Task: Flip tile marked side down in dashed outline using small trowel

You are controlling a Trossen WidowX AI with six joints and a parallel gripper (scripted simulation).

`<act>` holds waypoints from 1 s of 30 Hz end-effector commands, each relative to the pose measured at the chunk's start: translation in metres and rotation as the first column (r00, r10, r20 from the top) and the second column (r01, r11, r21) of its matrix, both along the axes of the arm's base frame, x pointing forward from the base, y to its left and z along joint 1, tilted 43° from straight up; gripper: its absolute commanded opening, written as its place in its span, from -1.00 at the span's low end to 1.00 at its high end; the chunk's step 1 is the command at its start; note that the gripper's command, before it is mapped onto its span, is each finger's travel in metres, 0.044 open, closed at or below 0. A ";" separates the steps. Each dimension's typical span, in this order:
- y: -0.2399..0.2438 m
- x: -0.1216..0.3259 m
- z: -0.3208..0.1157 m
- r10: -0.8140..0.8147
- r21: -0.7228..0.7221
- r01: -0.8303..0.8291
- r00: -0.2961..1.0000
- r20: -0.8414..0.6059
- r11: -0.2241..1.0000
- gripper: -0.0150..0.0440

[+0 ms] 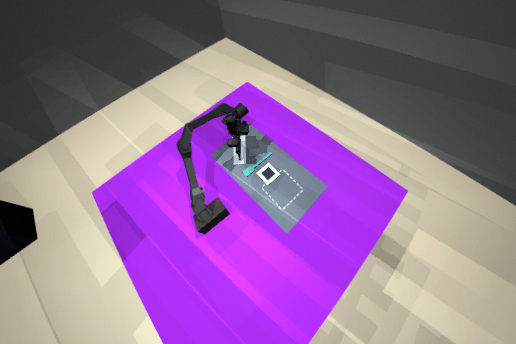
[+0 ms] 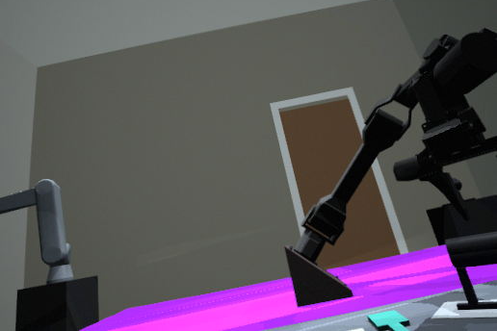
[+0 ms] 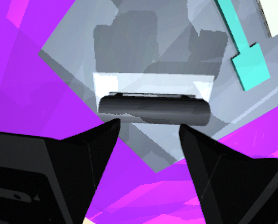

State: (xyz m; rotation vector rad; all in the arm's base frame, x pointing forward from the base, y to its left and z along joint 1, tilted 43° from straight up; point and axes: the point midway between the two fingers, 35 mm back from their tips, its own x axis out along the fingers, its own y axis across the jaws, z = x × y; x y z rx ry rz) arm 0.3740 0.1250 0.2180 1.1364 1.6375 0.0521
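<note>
The trowel has a flat white blade point(image 1: 239, 157) point(image 3: 150, 80) point(image 2: 455, 311) and a dark cylindrical handle point(image 3: 152, 110) point(image 2: 474, 247) raised above it on a thin stem. It rests at the far end of the grey mat point(image 1: 305, 202) point(image 3: 75, 55). My gripper point(image 1: 235, 142) point(image 3: 149, 125) point(image 2: 453, 194) is open and hangs just above the handle, fingers spread along its length, holding nothing. The white tile point(image 1: 267, 173) lies with its dark square mark up, beside the dashed outline point(image 1: 265, 193). A teal T-shaped bar point(image 1: 256, 165) point(image 3: 245, 55) point(image 2: 387, 318) lies between trowel and tile.
The mat lies on a purple table top point(image 1: 240, 270) point(image 2: 241, 305). The arm's base point(image 1: 212, 216) point(image 2: 313, 281) stands left of the mat. A second grey arm point(image 2: 50, 226) on a black box stands far off. A brown door point(image 2: 332, 164) is in the back wall.
</note>
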 end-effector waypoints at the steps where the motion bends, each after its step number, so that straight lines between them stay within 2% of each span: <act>1: 0.000 -0.001 -0.001 -0.083 0.005 0.084 0.993 -0.085 0.996 0.42; 8: 0.000 -0.001 -0.001 -0.253 -0.013 0.257 0.935 -0.249 0.966 0.42; 15: -0.001 -0.001 -0.001 -0.405 -0.061 0.418 0.822 -0.400 0.907 0.42; 30: -0.002 -0.001 -0.002 -0.636 -0.243 0.673 0.429 -0.641 0.698 0.42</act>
